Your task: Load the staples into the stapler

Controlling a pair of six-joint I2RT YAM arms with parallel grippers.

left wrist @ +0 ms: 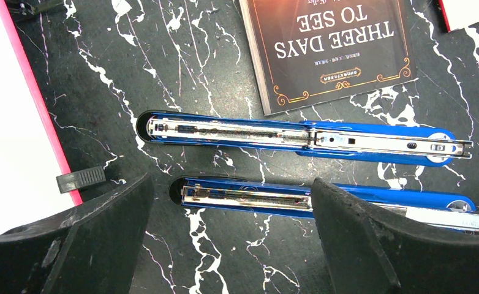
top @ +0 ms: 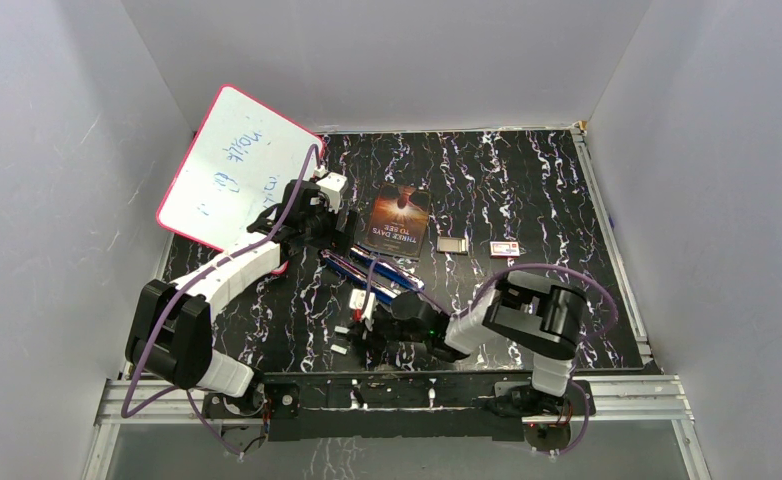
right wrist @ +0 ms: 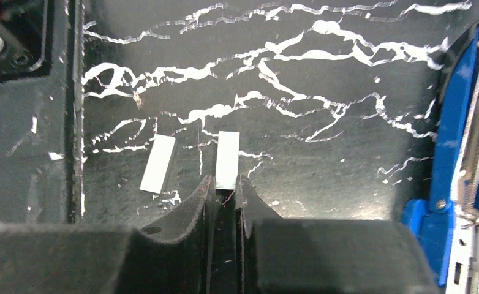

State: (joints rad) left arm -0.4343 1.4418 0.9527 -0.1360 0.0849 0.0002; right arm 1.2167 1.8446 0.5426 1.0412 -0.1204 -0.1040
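L gripper (left wrist: 231, 187) spread over stapler (left wrist: 249, 198); R gripper (right wrist: 226, 184) pinching staples (right wrist: 227, 158); book (left wrist: 329, 49) reads "THREE DAYS TO SEE".

Left arm (top: 235, 266) stretched forward | left gripper (left wrist: 231, 199) pointing down, jaws spread wide, holding nothing | right arm (top: 527, 310) folded near its base, reaching left | right gripper (right wrist: 225, 187) low, fingers pinched on one staple strip (right wrist: 227, 158) at its end
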